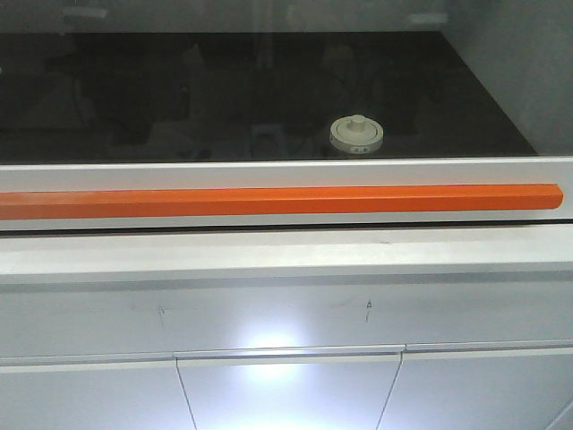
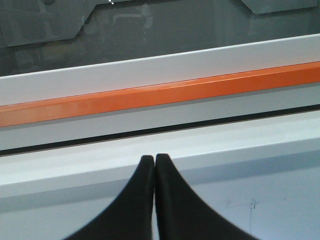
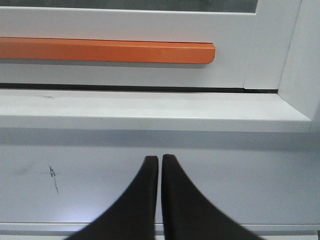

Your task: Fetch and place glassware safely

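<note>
Jar (image 1: 355, 134) apparently behind glass (image 1: 179, 90); left tool (image 2: 154, 159), right tool (image 3: 160, 159) closed

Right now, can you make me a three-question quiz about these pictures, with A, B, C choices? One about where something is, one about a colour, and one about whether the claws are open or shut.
1. Where is the jar?
A. behind the glass window
B. on the floor
C. held in a claw

2. What colour is the long bar below the window?
A. blue
B. orange
C. green

3. How are the left claw and the right claw?
A. both wide open
B. one open, one shut
C. both shut, holding nothing

Answers:
1 A: the front view shows the jar standing inside, seen through the glass.
2 B: the bar is orange in all three views.
3 C: each wrist view shows the tips pressed together with nothing between them.
</note>
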Controlling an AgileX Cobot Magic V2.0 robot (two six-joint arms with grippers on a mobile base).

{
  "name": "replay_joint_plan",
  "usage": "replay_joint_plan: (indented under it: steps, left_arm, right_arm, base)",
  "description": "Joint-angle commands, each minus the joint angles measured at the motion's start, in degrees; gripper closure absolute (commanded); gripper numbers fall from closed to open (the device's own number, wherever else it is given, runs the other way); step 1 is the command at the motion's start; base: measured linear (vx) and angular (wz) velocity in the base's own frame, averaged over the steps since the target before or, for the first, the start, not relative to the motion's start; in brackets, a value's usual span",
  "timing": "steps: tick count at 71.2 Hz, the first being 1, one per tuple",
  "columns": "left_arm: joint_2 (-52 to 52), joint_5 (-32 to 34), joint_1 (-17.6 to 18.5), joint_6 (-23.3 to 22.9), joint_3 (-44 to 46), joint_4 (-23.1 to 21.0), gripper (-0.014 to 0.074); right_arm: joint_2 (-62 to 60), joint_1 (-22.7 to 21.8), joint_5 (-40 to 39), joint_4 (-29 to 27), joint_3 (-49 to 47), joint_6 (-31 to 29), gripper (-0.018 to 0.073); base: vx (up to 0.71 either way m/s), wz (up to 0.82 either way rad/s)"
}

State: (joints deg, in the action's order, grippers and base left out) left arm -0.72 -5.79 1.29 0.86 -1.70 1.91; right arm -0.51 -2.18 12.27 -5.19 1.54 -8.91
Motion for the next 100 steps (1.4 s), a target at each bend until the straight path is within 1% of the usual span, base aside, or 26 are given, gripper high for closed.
replay_joint_plan:
  steps: [1, 86, 100]
  left_arm:
    - [-0.62, 4.67, 0.20, -0.47, -1.52, -0.51, 0.0603]
    - [-0.62, 4.92, 0.20, -0.47, -1.39, -0.51, 0.0603]
    - [-0.62, 4.87, 0.20, -0.46, -1.42, -0.51, 0.0603]
  right_arm:
    - [-0.75, -0.25, -4.04, 0.33, 1.07, -0.37, 0.0562]
    - [-0.75, -0.25, -4.03, 0.39, 1.07, -0.50, 0.0562]
    - [-0.75, -0.25, -5.69, 0.39, 1.07, -0.56, 0.0562]
  base:
    - [0.00, 0.00]
    - [0.00, 0.00]
    - [0.00, 0.00]
